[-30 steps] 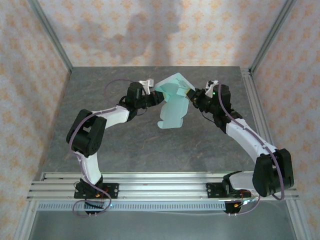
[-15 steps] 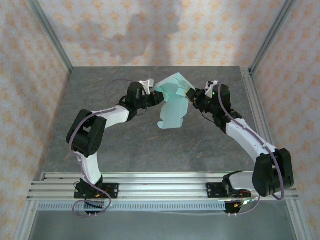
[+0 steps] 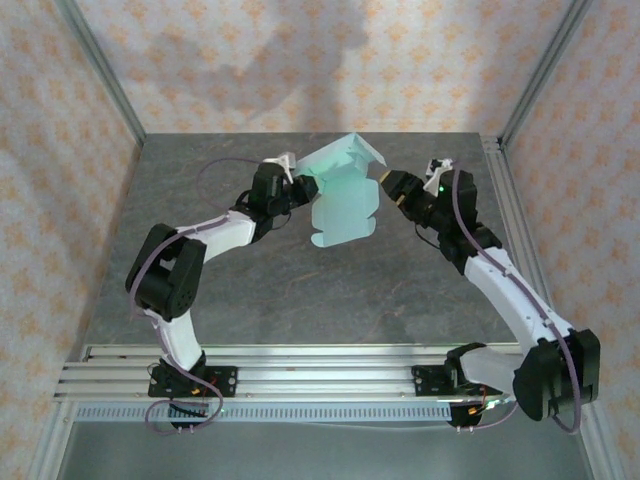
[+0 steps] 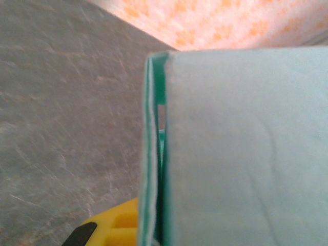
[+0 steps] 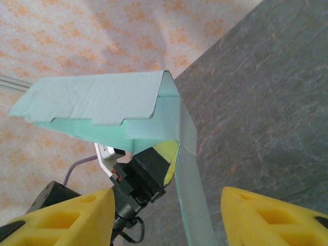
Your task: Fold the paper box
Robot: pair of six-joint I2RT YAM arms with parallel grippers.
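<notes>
Top: left tool is clamping the box at its left edge, holding it clear of the surface, partly folded, one panel hanging down. Right tool is sitting just beside the box's right edge. Left wrist: box edge is showing close up, a yellow finger poking out beside it. Right wrist: fingers are standing wide apart, gripping nothing; box is sitting ahead of them.

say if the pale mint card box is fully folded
Partly folded: the pale mint card box has a top panel creased over, lower flap unfolded.
</notes>
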